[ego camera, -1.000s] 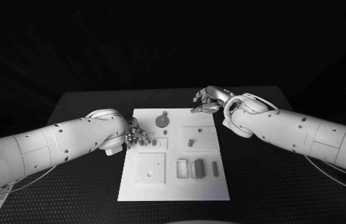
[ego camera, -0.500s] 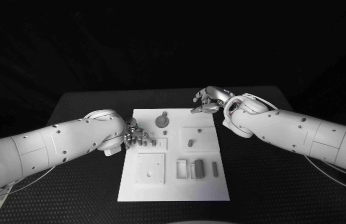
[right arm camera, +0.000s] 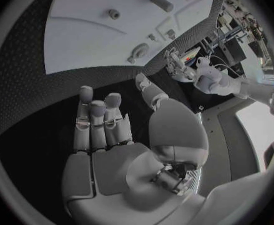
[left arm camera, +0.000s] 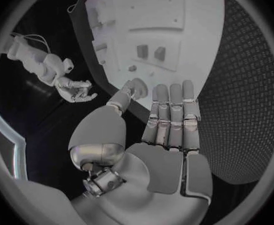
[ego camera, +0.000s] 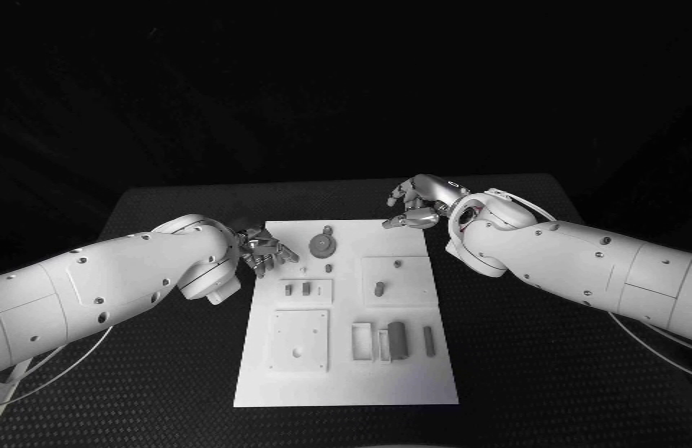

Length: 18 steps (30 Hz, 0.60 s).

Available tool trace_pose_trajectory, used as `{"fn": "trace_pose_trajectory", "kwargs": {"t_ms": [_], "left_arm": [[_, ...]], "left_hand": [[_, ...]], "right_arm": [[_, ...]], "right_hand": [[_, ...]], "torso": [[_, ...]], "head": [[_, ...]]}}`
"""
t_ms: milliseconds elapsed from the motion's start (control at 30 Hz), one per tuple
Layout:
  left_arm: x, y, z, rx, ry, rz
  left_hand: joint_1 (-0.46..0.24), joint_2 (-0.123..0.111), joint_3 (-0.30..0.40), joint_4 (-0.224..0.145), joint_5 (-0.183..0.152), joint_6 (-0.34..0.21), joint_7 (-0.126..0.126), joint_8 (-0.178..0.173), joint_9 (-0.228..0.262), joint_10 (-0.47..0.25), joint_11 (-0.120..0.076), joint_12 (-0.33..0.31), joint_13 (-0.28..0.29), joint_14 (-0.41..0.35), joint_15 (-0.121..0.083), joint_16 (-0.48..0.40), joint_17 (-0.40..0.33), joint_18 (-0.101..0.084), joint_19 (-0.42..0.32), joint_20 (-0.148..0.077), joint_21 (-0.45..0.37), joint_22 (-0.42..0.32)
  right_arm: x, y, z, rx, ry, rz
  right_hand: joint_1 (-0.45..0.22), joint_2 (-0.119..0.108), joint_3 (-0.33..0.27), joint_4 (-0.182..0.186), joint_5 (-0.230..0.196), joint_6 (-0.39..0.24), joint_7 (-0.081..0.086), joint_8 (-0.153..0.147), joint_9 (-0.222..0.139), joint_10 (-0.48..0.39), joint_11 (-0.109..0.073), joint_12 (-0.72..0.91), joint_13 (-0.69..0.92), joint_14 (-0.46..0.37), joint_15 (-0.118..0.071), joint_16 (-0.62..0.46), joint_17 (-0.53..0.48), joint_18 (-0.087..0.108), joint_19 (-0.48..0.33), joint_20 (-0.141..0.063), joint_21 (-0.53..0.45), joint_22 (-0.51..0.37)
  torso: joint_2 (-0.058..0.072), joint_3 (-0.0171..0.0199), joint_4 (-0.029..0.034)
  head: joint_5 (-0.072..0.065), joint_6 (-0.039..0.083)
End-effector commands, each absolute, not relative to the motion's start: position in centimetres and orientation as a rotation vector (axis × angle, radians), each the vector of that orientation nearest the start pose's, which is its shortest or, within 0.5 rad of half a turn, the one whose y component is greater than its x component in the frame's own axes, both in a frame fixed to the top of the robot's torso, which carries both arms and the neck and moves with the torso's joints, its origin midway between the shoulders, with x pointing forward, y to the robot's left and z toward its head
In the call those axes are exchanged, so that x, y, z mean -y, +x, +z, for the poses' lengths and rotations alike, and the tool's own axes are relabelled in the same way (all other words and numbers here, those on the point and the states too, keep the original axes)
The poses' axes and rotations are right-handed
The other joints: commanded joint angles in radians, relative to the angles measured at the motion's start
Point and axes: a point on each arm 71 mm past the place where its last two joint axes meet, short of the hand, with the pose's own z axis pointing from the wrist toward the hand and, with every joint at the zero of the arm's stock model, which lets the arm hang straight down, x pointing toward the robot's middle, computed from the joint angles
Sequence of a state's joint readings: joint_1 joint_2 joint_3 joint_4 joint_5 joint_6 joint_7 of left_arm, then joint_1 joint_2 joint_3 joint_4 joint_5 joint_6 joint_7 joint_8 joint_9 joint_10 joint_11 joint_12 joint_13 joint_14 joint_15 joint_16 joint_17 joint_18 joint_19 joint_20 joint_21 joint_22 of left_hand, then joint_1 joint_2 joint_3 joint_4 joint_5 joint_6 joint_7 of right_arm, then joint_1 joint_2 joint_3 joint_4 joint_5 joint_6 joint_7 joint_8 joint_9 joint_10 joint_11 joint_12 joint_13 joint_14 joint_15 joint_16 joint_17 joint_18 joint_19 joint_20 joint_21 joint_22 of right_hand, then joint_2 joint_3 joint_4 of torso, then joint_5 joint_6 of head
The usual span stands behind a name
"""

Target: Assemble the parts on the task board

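The white task board (ego camera: 346, 368) lies in the middle of the black table. On it are a round grey part (ego camera: 325, 240), two small pegs (ego camera: 297, 289), a single peg (ego camera: 381, 288) and dark bars (ego camera: 400, 336) beside a frame. My left hand (ego camera: 264, 246) hovers at the board's far-left edge, near the round part, with its fingers partly bent and nothing in them (left arm camera: 171, 120). My right hand (ego camera: 418, 205) hangs off the board's far-right corner, holding nothing, its fingers apart (right arm camera: 106, 120).
Black textured table (ego camera: 534, 368) surrounds the board on all sides. In the left wrist view the two pegs (left arm camera: 151, 51) stand on the board (left arm camera: 174, 10) beyond the fingertips. The right wrist view shows the round part (right arm camera: 138, 50) and my left hand (right arm camera: 174, 60).
My left hand has drawn back from over the two small pegs toward the board's far-left edge, leaving the pegs uncovered. The right hand has stayed put.
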<state>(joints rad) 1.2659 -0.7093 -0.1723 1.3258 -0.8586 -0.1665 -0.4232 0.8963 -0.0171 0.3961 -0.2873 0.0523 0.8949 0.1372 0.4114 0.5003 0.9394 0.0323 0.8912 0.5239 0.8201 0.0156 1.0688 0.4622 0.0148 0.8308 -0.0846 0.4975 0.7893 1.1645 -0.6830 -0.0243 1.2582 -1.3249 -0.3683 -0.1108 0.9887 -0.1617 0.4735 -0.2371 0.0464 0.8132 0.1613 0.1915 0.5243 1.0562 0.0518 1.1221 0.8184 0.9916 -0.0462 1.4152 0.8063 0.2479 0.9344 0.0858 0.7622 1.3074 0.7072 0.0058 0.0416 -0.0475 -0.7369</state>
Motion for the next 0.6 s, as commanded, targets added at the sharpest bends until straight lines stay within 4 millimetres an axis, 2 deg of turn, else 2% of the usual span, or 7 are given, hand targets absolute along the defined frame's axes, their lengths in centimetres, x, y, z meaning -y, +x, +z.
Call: {"fn": "trace_pose_trajectory", "kwargs": {"t_ms": [33, 167, 233, 333, 400, 467, 600], "left_arm": [[-20.5, 51.6, -22.7, -1.980, -0.588, -0.725], [-19.8, 51.7, -22.3, -1.938, -0.494, -0.800], [-19.2, 51.7, -22.1, -1.912, -0.397, -0.826], [-18.4, 51.7, -21.9, -1.870, -0.230, -0.838], [-17.5, 51.3, -22.0, -1.821, -0.050, -0.817], [-16.9, 51.2, -22.0, -1.789, 0.046, -0.808], [-16.1, 51.0, -22.4, -1.745, 0.208, -0.767]], "left_hand": [[0.068, 0.007, 0.048, 0.002, -0.001, -0.015, 0.009, 0.001, 0.000, -0.039, 0.020, -0.056, -0.036, -0.040, 0.032, -0.047, -0.027, -0.015, -0.041, 0.031, -0.033, -0.014], [0.150, -0.004, 0.110, -0.001, -0.001, -0.034, 0.019, 0.001, -0.001, -0.062, 0.054, -0.141, -0.094, -0.064, 0.070, -0.113, -0.066, -0.014, -0.076, 0.068, -0.070, -0.034], [0.189, -0.018, 0.134, -0.002, -0.001, -0.043, 0.025, -0.003, -0.006, -0.071, 0.076, -0.214, -0.145, -0.038, 0.074, -0.130, -0.079, -0.004, -0.062, 0.074, -0.075, -0.039], [0.237, -0.042, 0.147, 0.000, -0.003, -0.046, 0.018, -0.014, -0.014, -0.055, 0.099, -0.334, -0.224, 0.011, 0.060, -0.129, -0.084, 0.006, -0.019, 0.067, -0.069, -0.039], [0.270, -0.049, 0.150, -0.005, -0.003, -0.044, 0.014, -0.022, -0.020, -0.018, 0.101, -0.410, -0.270, 0.087, 0.026, -0.096, -0.070, 0.021, 0.051, 0.041, -0.045, -0.031], [0.290, -0.064, 0.145, -0.005, -0.001, -0.041, 0.013, -0.028, -0.023, 0.005, 0.098, -0.455, -0.294, 0.133, 0.010, -0.071, -0.055, 0.028, 0.098, 0.024, -0.028, -0.025], [0.312, -0.089, 0.134, -0.005, -0.002, -0.063, 0.004, -0.050, -0.037, 0.032, 0.088, -0.512, -0.320, 0.208, -0.006, -0.019, -0.023, 0.041, 0.178, -0.001, 0.008, -0.008]], "right_arm": [[20.1, 52.9, -21.3, -1.681, 0.055, 0.605], [20.1, 52.9, -21.3, -1.681, 0.054, 0.606], [20.1, 52.9, -21.3, -1.681, 0.054, 0.607], [20.1, 53.0, -21.3, -1.681, 0.055, 0.606], [20.1, 53.0, -21.3, -1.680, 0.057, 0.606], [20.1, 53.0, -21.4, -1.680, 0.057, 0.606], [20.1, 53.1, -21.4, -1.679, 0.058, 0.606]], "right_hand": [[-0.002, 0.011, -0.005, 0.001, 0.003, 0.000, 0.005, 0.003, -0.001, -0.003, 0.001, 0.003, -0.002, 0.001, -0.007, 0.004, -0.001, 0.014, -0.002, 0.001, -0.003, 0.014], [-0.002, 0.011, -0.005, 0.001, 0.003, 0.000, 0.005, 0.003, -0.001, -0.003, 0.001, 0.003, -0.002, 0.001, -0.007, 0.004, -0.001, 0.014, -0.002, 0.001, -0.003, 0.014], [-0.001, 0.011, -0.005, 0.001, 0.003, 0.000, 0.005, 0.003, -0.001, -0.003, 0.001, 0.003, -0.002, 0.001, -0.007, 0.004, -0.001, 0.014, -0.002, 0.001, -0.003, 0.014], [-0.001, 0.011, -0.005, 0.001, 0.003, 0.000, 0.005, 0.003, -0.001, -0.003, 0.001, 0.003, -0.002, 0.001, -0.007, 0.004, -0.001, 0.014, -0.002, 0.001, -0.003, 0.014], [-0.001, 0.011, -0.005, 0.000, 0.003, 0.000, 0.005, 0.003, -0.001, -0.003, 0.001, 0.003, -0.002, 0.001, -0.007, 0.004, -0.001, 0.014, -0.002, 0.001, -0.003, 0.014], [-0.001, 0.011, -0.005, 0.000, 0.003, 0.000, 0.005, 0.003, -0.001, -0.003, 0.001, 0.003, -0.002, 0.001, -0.007, 0.004, -0.001, 0.014, -0.002, 0.001, -0.003, 0.014], [-0.001, 0.012, -0.005, 0.000, 0.003, 0.000, 0.005, 0.003, -0.001, -0.003, 0.001, 0.003, -0.002, 0.002, -0.007, 0.004, -0.001, 0.014, -0.002, 0.001, -0.003, 0.014]], "torso": [[0.000, 0.0008, 0.0006], [0.001, 0.0011, 0.0002], [0.001, 0.0011, -0.0002], [0.001, 0.0012, -0.0003], [0.001, 0.0008, -0.0008], [0.001, 0.0007, -0.0013], [0.002, 0.0003, -0.0019]], "head": [[-0.001, 0.002], [0.000, 0.005], [0.001, 0.006], [0.001, 0.008], [0.002, 0.010], [0.001, 0.011], [0.001, 0.013]]}}
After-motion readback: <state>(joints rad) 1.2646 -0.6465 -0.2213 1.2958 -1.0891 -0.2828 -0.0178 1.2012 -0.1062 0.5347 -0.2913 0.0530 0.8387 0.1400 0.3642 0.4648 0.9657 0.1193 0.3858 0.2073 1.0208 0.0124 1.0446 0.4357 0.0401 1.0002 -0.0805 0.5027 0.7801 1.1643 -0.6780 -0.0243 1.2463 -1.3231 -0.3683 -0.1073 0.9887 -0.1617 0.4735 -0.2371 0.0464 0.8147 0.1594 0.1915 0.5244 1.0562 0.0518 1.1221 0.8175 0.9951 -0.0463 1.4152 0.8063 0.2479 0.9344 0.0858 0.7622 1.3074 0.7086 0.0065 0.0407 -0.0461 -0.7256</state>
